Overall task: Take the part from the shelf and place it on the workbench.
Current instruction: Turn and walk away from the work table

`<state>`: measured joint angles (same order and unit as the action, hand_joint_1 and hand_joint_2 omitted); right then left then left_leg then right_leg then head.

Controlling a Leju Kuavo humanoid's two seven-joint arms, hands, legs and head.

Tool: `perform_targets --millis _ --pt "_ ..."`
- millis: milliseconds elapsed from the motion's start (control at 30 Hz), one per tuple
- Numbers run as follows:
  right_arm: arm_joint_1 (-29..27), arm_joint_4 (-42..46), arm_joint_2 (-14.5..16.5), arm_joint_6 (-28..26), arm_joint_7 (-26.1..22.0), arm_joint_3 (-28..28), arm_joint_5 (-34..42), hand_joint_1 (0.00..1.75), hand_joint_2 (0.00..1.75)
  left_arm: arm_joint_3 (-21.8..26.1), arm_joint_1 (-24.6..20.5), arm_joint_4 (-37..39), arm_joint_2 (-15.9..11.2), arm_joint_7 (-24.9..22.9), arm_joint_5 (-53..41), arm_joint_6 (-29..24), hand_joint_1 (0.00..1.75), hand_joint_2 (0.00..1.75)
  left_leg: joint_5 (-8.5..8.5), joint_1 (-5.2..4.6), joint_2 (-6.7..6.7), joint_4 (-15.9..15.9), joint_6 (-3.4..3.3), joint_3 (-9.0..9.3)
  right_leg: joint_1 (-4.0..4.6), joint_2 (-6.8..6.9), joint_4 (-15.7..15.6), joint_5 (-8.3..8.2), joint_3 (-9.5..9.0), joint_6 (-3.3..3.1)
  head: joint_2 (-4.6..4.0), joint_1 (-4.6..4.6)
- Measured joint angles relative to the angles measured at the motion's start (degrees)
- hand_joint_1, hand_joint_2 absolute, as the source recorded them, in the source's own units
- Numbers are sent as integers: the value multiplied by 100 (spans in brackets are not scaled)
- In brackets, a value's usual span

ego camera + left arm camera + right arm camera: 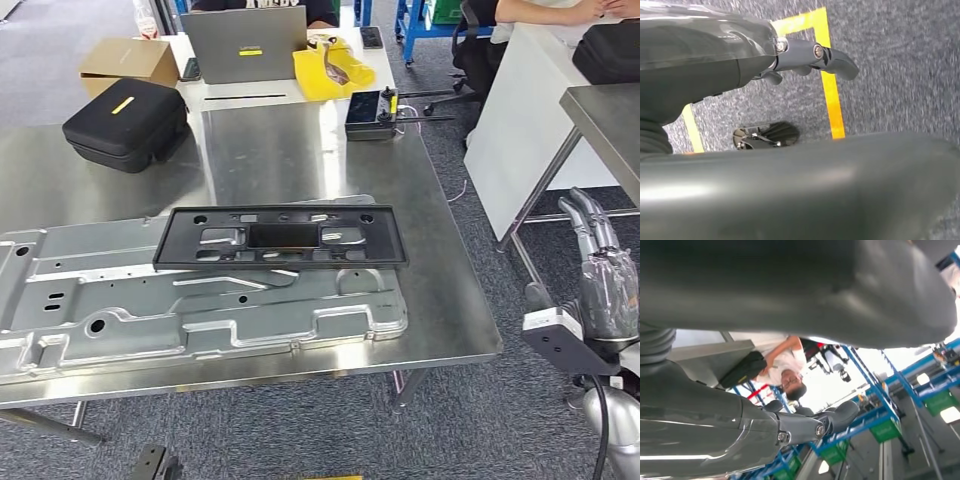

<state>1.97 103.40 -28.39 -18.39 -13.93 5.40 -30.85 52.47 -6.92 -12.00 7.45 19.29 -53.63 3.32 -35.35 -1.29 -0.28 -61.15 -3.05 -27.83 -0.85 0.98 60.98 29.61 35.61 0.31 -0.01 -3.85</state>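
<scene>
The black part (281,238) lies flat on a grey panel (189,300) on the counter (453,320) — judged light, stiff, best taken by its long edges. Both hands — left hand (806,57), right hand (604,270) — hold nothing, fingers apart.

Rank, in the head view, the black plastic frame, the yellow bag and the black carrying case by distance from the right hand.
Right hand is at the right edge, off the table.
1. Black plastic frame, table centre, lying on the metal panel.
2. Yellow bag, far side.
3. Black carrying case, far left.
</scene>
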Motion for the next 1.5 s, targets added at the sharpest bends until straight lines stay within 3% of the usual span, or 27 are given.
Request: perform_targets --millis 67,167,233,300,333,367,400,467,533,633,700,800,833,867,900,1000,1067,1133,1200,1233,1300,1333,1367,1400,1433,1500 --pt "-117 87 78 -13 -43 -74 24 0 0 6 2 0 -20 10 4 -6 0 0 45 -61 2 276 -73 131 -23 -4 -10 -58 16 55 -1 3" --pt "-267 196 153 -17 -98 -177 54 0 0 11 -2 1 -28 16 7 -6 0 0 175 -56 19 390 -72 99 -50 -21 13 -46 57 151 -1 2" --pt "-332 224 189 -19 -121 -239 62 0 0 11 -6 1 -32 21 8 -6 0 0 287 -10 39 457 -81 31 -46 -50 330 295 175 188 1 3" --pt "-415 226 237 -21 -137 -275 66 0 0 11 7 1 -31 26 9 -5 0 0 352 0 50 448 -91 -70 -44 -66 985 729 371 232 0 3" --pt "-464 227 264 -23 -150 -290 68 0 0 11 15 1 -30 27 9 -5 0 0 379 6 56 439 -84 -115 -48 -66 1254 825 424 258 0 3" --pt "-512 229 292 -28 -164 -307 70 0 0 12 21 1 -30 28 10 -5 0 0 399 16 63 425 -73 -155 -52 -65 1352 812 391 282 0 3" --pt "-555 233 318 -38 -180 -325 71 0 0 13 24 1 -30 29 13 -6 0 0 410 31 69 404 -61 -187 -59 -63 1223 698 250 306 0 3" --pt "-626 253 367 -70 -220 -357 70 0 0 16 24 1 -32 31 17 -6 0 0 401 57 76 338 -22 -235 -81 -58 483 419 -251 351 0 4" --pt "-709 284 424 -105 -256 -374 68 0 0 19 23 1 -35 34 26 -6 0 0 381 50 75 257 35 -282 -78 -67 -81 314 -579 324 0 4" --pt "-852 344 524 -168 -314 -389 71 0 0 29 31 1 -43 46 56 -10 0 0 387 31 70 200 112 -333 -75 -77 -195 339 -578 190 1 3" --pt "-939 395 597 -221 -357 -414 81 0 0 45 33 1 -55 61 70 -19 0 0 246 46 67 51 179 -408 -95 -70 -204 318 -546 93 0 0" --pt "-1103 476 708 -287 -422 -475 114 0 0 75 46 1 -62 81 98 -23 0 0 -316 97 65 -909 290 -806 -100 -51 -204 277 -478 12 -1 -2" --pt "-1156 493 741 -298 -440 -492 127 0 0 84 58 1 -62 84 105 -23 0 0 -434 110 65 -1228 307 -927 -98 -44 -201 265 -461 4 -1 -2" --pt "-1207 506 775 -305 -455 -506 141 0 0 91 71 1 -63 86 112 -23 0 0 -443 117 65 -1375 310 -966 -95 -40 -197 256 -451 1 -1 -2" --pt "-1256 519 807 -309 -468 -515 154 0 0 97 82 1 -63 88 113 -23 0 0 -333 119 65 -1283 299 -893 -91 -38 -193 250 -448 2 -1 -2" --pt "-1370 575 896 -339 -509 -544 172 0 0 113 92 1 -77 96 119 -23 0 0 212 95 33 -198 178 -328 -68 -40 -188 240 -449 19 -1 -2" --pt "-1428 602 958 -368 -540 -560 181 0 0 126 100 1 -97 102 123 -28 0 0 324 60 2 189 118 -155 -73 -46 -189 203 -425 77 0 -2" --pt "-1495 625 1012 -384 -567 -578 189 0 0 145 107 1 -106 108 131 -34 0 0 350 38 0 250 100 -161 -85 -56 -198 157 -407 160 0 -2" --pt "-1565 645 1051 -391 -592 -609 193 0 0 158 94 1 -114 116 136 -38 0 0 421 61 26 351 36 -180 -80 -73 -103 295 -346 206 0 1" --pt "-1587 650 1066 -393 -601 -624 196 0 0 161 88 1 -116 120 137 -38 0 0 464 77 41 398 0 -206 -71 -83 72 472 -273 215 0 5" --pt "-1626 649 1098 -391 -615 -638 211 0 0 162 90 1 -118 124 137 -38 0 0 530 81 63 390 -43 -303 -69 -91 711 929 -46 221 1 12" --pt "-1651 649 1116 -385 -626 -642 225 0 0 163 96 1 -118 125 140 -37 0 0 553 77 71 364 -42 -364 -68 -91 1039 1083 48 232 1 14" --pt "-1681 648 1136 -377 -638 -645 244 0 0 164 101 1 -117 127 148 -37 0 0 575 73 79 334 -40 -426 -69 -91 1236 1132 74 245 0 13" --pt "-1710 648 1155 -370 -652 -648 262 0 0 166 103 1 -117 129 157 -37 0 0 595 75 84 300 -33 -486 -71 -90 1233 1070 5 258 1 14" --pt "-1734 648 1173 -366 -663 -649 274 0 0 168 102 1 -117 131 169 -37 0 0 612 80 86 262 -20 -542 -76 -88 1007 916 -172 271 0 14" --pt "-1769 649 1209 -363 -681 -650 284 0 0 172 98 1 -119 135 186 -38 0 0 640 83 87 162 19 -650 -81 -89 225 629 -661 283 -1 14"
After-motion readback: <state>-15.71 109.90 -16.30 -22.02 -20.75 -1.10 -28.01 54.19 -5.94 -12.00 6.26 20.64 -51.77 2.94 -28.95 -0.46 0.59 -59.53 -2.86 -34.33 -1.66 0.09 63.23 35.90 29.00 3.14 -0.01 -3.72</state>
